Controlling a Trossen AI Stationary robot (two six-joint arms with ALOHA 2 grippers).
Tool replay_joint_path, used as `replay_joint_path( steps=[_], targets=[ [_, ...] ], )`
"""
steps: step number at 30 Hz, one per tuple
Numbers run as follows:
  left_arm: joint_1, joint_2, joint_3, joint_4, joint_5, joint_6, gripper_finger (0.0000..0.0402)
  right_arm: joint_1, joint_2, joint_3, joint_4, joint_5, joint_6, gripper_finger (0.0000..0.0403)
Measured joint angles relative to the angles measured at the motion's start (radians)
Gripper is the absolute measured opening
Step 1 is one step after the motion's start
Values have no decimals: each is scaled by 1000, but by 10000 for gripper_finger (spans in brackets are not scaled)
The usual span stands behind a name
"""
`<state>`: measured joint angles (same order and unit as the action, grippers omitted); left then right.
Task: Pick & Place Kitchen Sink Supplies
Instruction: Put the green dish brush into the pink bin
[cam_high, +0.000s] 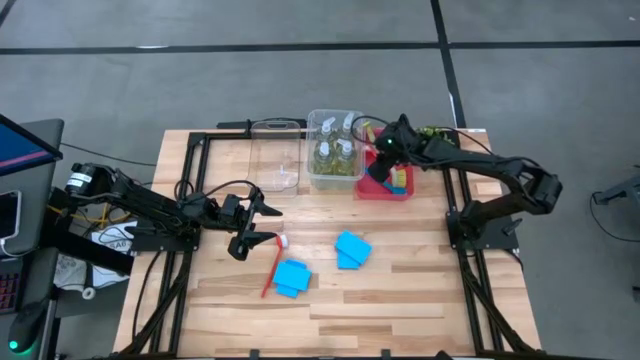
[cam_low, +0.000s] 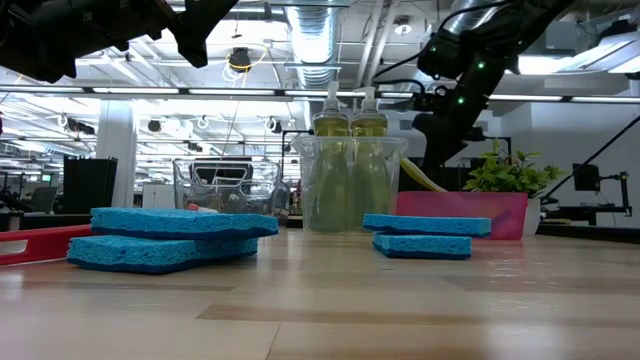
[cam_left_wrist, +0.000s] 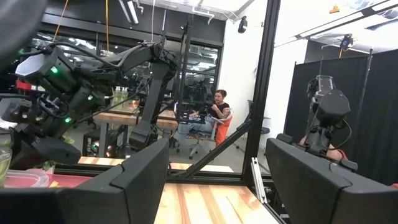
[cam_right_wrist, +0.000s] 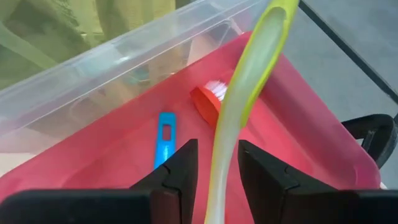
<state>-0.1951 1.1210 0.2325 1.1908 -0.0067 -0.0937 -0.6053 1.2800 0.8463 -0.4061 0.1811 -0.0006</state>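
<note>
The right gripper (cam_right_wrist: 214, 168) hides much of the red bin (cam_high: 372, 190), its jaws open around the yellow-green brush (cam_right_wrist: 245, 93) over it. Inside lie a red brush (cam_right_wrist: 208, 99) and a blue one (cam_right_wrist: 165, 140). The bottles (cam_high: 335, 155) fill a clear bin (cam_high: 312, 125). The left gripper (cam_high: 262, 225) hovers, jaws apart.

Four bottles (cam_high: 335, 152) of yellow-green liquid stand in one clear bin (cam_high: 335, 148) at twelve o'clock. A second clear bin (cam_high: 276, 155) sits at eleven, one red bin (cam_high: 385, 180) at one. Four blue sponges make two stacks: one pair (cam_high: 352, 249) centre, one (cam_high: 291, 278) at seven. Brushes: one red (cam_high: 272, 265) on the table, one yellow-green (cam_right_wrist: 239, 106), one blue (cam_right_wrist: 164, 140).
</note>
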Motion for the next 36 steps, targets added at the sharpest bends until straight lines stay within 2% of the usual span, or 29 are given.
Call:
replay_joint_path(
  steps=[10,22,30,36],
  targets=[
    [0,0,0,0,0,0,269,-14,3,0,39,1,2,107],
    [0,0,0,0,0,0,269,-46,75,0,105,-22,-7,107],
    [0,0,0,0,0,0,269,-49,59,0,119,105,-1,107],
    [0,0,0,0,0,0,269,-37,48,0,122,113,1,107]
  ],
)
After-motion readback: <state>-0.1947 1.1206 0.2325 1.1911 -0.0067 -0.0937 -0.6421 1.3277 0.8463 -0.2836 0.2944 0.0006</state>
